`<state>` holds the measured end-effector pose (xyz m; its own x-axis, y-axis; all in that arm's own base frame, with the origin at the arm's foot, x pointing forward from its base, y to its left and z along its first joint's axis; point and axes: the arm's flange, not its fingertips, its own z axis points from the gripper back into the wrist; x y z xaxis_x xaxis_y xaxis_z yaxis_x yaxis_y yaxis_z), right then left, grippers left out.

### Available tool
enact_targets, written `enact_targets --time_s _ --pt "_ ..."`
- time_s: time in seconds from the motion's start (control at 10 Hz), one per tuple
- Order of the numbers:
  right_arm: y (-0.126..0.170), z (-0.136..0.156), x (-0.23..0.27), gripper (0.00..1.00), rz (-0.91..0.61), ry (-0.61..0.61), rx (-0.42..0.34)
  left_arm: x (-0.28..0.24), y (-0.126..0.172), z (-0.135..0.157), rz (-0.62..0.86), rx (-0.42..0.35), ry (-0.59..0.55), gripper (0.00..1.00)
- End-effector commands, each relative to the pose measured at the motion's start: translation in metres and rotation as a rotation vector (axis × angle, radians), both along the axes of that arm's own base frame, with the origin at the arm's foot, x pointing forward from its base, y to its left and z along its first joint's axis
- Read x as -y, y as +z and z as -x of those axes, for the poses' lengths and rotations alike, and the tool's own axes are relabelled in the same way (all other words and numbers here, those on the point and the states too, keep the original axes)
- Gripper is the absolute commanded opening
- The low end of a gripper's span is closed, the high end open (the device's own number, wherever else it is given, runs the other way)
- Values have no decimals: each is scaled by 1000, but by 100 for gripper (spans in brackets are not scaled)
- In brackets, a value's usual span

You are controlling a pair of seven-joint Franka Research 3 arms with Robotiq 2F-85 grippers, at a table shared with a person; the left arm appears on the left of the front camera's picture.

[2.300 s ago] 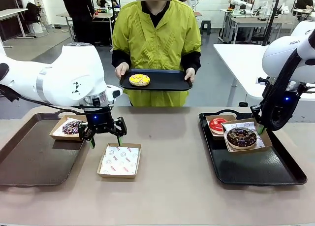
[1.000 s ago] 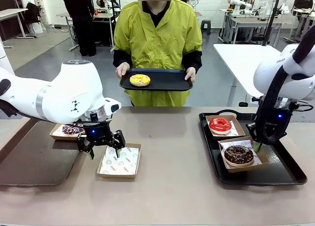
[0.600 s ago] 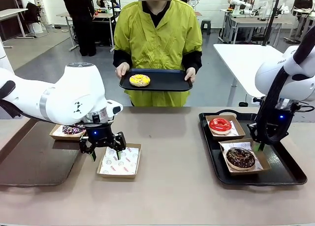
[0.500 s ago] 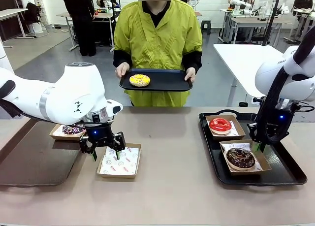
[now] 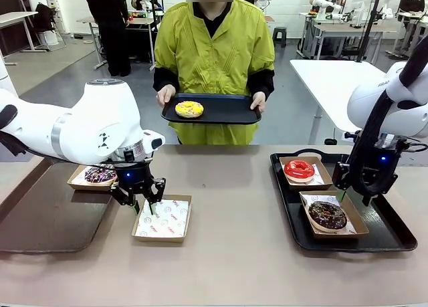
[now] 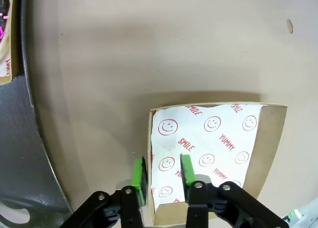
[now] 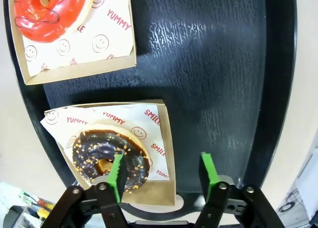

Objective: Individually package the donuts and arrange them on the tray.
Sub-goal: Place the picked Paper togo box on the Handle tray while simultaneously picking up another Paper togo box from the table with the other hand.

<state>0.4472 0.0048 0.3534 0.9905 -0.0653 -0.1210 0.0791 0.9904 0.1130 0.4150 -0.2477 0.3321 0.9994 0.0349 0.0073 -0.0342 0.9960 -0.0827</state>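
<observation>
We log, left to right: sprinkled chocolate donut (image 5: 99,175) boxed by the left tray (image 5: 40,217). Left end effector (image 6: 161,174) is closing on the empty box (image 6: 268,148) wall. Yellow donut (image 5: 189,109) waits unpacked with the person. Red donut (image 5: 299,168) and dark donut (image 5: 327,215) sit boxed on the right tray (image 5: 388,233); right end effector (image 7: 161,176) spread, holding nothing.

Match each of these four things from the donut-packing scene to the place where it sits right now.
Things
1. yellow donut
2. red donut
3. dark chocolate donut
4. empty paper-lined box

Places
A. in the nearer box on the black tray on the robot's right
B. on the bare table, with the left hand at one wall
C. on the tray the person holds up
D. in the farther box on the black tray on the robot's right

Pairs: 1-C, 2-D, 3-A, 4-B
</observation>
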Motion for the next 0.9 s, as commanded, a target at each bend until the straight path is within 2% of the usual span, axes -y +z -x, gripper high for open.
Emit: enact_targets --time_s 0.0,0.6,0.7,0.8 --pt "-1 1 3 100 -37 6 15 2 1 0 -30 8 15 0" --pt "2 5 4 100 -50 6 27 1 2 -2 -41 -7 16 0" --pt "11 9 9 100 -82 -3 37 0 8 -2 -37 -13 -2 0" --pt "31 19 21 100 -187 -17 38 -8 27 -2 -5 -22 -38 0"
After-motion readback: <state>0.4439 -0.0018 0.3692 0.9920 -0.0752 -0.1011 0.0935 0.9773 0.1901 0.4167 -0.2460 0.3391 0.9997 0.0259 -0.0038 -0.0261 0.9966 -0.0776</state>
